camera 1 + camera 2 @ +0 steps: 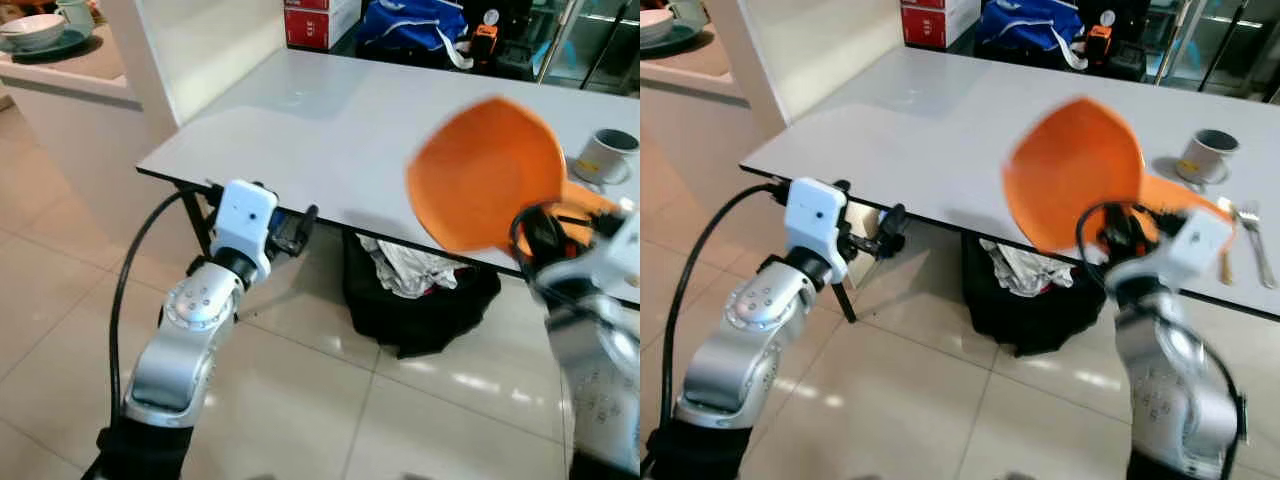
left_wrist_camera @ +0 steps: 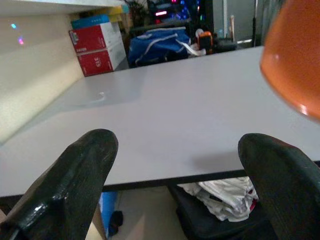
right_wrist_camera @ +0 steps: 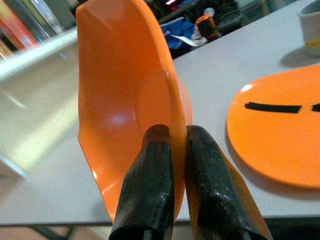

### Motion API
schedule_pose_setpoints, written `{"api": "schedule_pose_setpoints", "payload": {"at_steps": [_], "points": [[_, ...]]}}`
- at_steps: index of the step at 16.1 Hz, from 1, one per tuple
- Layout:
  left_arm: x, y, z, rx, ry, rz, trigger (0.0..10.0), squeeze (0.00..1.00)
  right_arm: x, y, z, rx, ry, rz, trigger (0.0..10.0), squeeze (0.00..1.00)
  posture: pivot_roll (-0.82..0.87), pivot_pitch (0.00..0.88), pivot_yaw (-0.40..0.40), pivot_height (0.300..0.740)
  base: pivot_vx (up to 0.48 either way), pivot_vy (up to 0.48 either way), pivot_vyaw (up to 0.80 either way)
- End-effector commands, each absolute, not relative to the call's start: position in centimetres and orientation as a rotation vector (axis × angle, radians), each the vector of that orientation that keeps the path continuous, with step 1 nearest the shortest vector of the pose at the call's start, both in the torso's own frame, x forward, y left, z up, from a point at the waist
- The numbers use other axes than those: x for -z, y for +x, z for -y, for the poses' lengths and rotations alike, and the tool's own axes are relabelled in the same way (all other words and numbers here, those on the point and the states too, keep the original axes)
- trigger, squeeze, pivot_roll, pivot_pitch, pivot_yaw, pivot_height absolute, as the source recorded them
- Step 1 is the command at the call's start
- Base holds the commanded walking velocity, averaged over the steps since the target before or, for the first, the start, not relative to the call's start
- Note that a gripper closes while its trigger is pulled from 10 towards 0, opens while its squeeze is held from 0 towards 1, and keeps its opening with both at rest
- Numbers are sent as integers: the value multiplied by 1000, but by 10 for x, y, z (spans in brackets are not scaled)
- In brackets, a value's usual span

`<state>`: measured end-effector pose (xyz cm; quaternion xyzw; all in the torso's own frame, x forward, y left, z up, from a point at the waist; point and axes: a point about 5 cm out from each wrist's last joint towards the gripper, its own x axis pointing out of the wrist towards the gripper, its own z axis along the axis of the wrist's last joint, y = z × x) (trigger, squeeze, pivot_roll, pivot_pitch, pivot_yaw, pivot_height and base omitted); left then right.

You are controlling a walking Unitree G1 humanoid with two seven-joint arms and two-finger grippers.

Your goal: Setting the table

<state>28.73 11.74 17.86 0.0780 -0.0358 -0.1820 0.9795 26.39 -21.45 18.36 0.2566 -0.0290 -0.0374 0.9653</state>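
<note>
Head camera, left eye: the right gripper (image 1: 548, 228) holds an orange bowl (image 1: 488, 172) tipped on its side by its rim above the white counter (image 1: 330, 130), likely carrying it to a place setting. Beyond those jaws stands a grey mug (image 1: 606, 154); its contents cannot be seen.

Head camera, right eye: an orange plate (image 1: 1180, 192) lies flat behind the bowl, with cutlery (image 1: 1244, 240) beside it. The left gripper (image 1: 885, 232) hangs at the counter edge.

Left wrist camera: the left jaws are spread wide, holding nothing, the bare counter ahead.

Right wrist camera: the right jaws are clenched on the bowl's rim; the bowl is empty, the plate just beyond.
</note>
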Motion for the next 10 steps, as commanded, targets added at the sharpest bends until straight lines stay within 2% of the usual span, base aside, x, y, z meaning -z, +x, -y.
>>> {"api": "schedule_pose_setpoints", "payload": {"at_steps": [1,4,7,10], "points": [[-180,288,-112,393,159,77,10000,0,-189,263,224,91,600,84,10000,0,-15,25,45,740,0,-480,0],[-181,287,-113,393,164,76,10000,0,-197,277,220,50,705,44,10000,0,-9,28,46,740,0,-480,0],[-182,288,-113,395,165,83,10000,0,-189,291,208,44,729,-52,10000,0,-4,29,51,740,0,-480,0],[-186,289,-109,427,162,92,10000,0,-180,311,200,56,770,-135,10000,0,1,28,52,740,0,0,0]]}}
